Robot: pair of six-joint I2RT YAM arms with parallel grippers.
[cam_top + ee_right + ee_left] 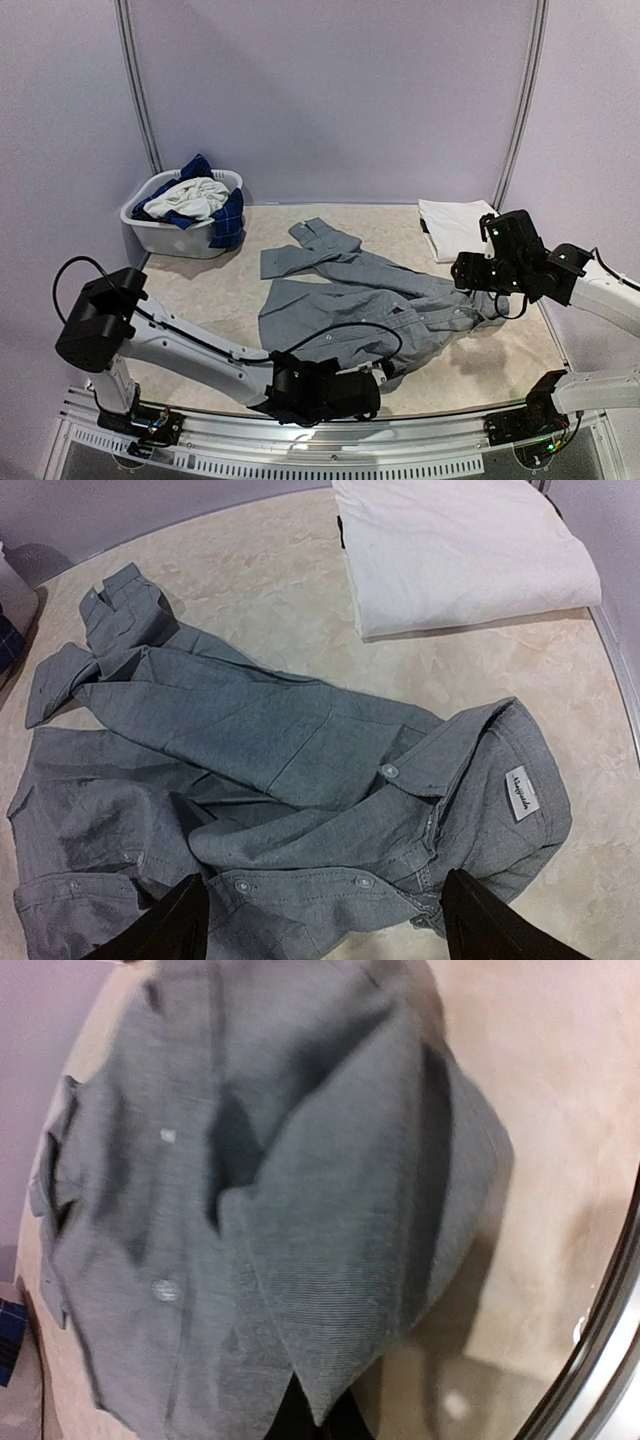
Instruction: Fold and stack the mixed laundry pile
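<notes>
The grey button-up cotton shirt (360,300) lies crumpled across the middle of the bench (200,300), collar toward the right edge and hem toward the left. It looks light and limp and will likely sag and drag, so hem corners, collar and shoulder seams are the places to hold.

The left fingers (380,380) are closed on a hem corner. The right fingers (468,270) hang spread above the collar, holding nothing.

A folded white garment (450,225) at the far right corner lies near the collar and could get swept. The white plastic oval basket (165,235), holding blue plaid and white pieces (195,200), sits well apart at the far left corner.
</notes>
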